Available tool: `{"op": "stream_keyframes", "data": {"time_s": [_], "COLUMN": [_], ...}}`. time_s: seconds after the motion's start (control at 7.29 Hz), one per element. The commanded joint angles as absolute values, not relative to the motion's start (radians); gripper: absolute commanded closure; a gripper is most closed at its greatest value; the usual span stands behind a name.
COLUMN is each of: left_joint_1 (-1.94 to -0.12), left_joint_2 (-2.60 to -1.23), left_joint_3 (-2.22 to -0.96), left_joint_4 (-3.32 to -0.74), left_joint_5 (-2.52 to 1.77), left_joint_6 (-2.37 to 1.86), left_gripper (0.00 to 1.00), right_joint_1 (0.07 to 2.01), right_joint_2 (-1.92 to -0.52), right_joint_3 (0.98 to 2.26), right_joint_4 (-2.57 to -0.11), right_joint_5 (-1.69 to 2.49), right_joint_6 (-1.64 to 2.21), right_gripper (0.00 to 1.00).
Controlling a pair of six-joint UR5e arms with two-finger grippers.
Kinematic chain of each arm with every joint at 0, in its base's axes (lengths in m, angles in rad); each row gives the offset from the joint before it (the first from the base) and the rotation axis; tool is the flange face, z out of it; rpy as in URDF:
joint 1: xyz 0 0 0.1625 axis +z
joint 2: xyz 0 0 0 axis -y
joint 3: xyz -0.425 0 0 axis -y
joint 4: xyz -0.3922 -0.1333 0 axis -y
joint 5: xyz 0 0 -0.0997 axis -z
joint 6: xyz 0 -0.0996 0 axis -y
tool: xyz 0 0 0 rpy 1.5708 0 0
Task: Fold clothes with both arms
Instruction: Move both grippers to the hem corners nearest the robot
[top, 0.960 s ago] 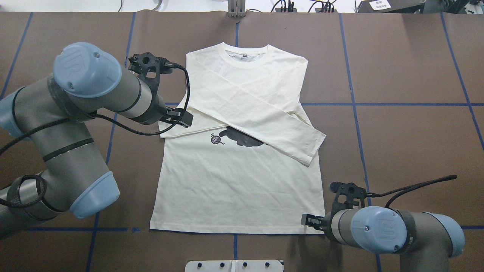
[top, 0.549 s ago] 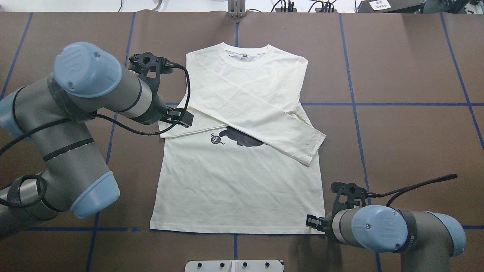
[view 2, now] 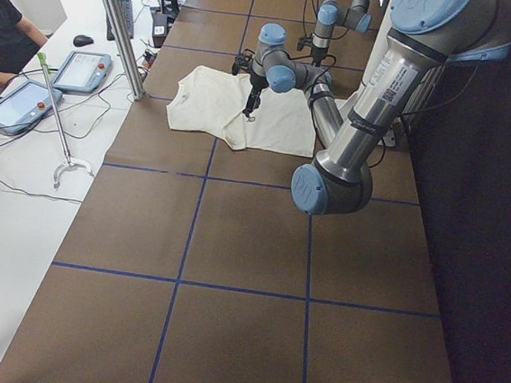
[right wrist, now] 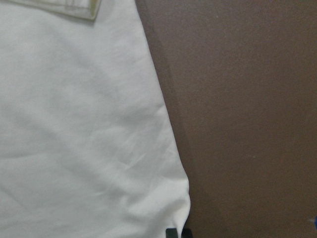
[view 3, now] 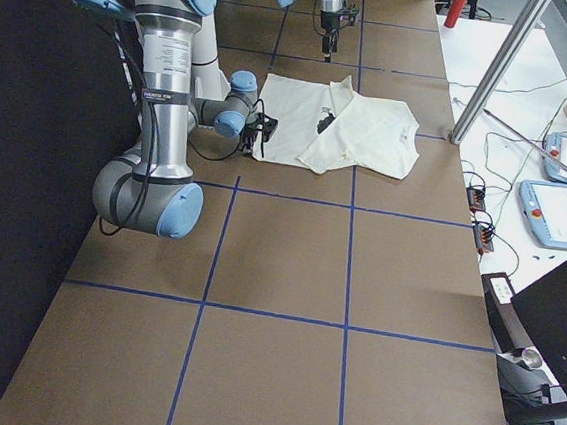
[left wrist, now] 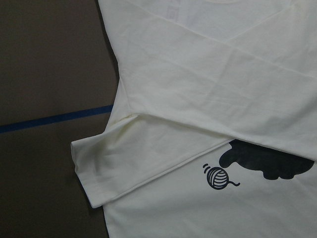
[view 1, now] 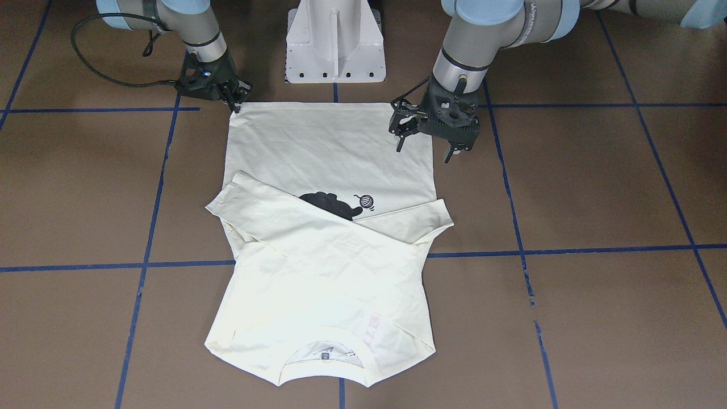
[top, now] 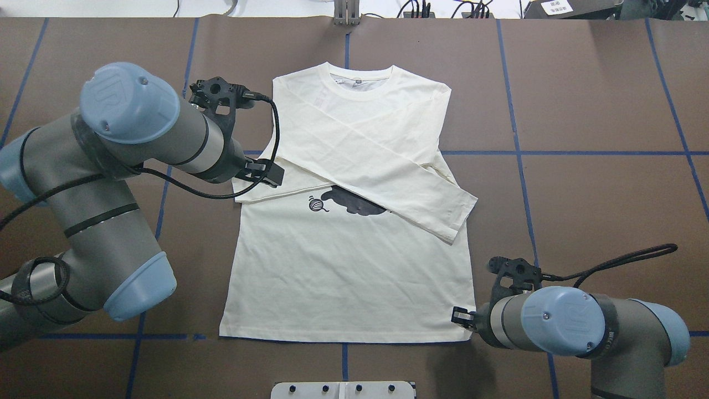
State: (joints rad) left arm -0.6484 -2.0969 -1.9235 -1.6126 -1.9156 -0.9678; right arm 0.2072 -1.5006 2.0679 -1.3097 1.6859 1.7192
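The cream-white long-sleeved T-shirt point(top: 349, 266) lies flat on the brown table, collar far from me, print side up. Both sleeves are folded across the chest and partly cover the black cat print point(top: 354, 202). My left gripper point(view 1: 427, 143) is open, hovering above the shirt's left side edge by the left sleeve cuff point(left wrist: 99, 168); in the overhead view it point(top: 267, 173) sits over that cuff. My right gripper point(view 1: 235, 102) is low at the hem's right corner point(top: 468, 332), fingers closed on it. In the right wrist view a fingertip point(right wrist: 173, 233) shows at the hem corner.
The white pedestal base point(view 1: 335, 40) stands just behind the hem. Blue tape lines point(top: 554, 153) cross the table. Cables and a metal post point(top: 346, 14) line the far edge. Tablets point(view 2: 77, 70) lie on a white bench beyond it.
My right gripper has moved a little to the right towards the hem's right corner. My left arm and the shirt have hardly moved.
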Motion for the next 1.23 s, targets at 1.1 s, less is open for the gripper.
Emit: {"op": "stream_keyframes", "data": {"time_s": [1.1], "left_joint_1": [-0.241], "left_joint_2": [-1.770], "left_joint_3": [-2.013], "left_joint_4": [-1.780], "left_joint_5": [-1.713], "left_joint_6": [-1.586], "left_gripper": [0.11], "right_joint_1": [0.261], "right_joint_2": [-1.493], "right_joint_3": [2.137], "right_joint_4": [-1.301], "right_joint_5": [1.684], "right_joint_6": [1.723], "right_gripper": [1.00]}}
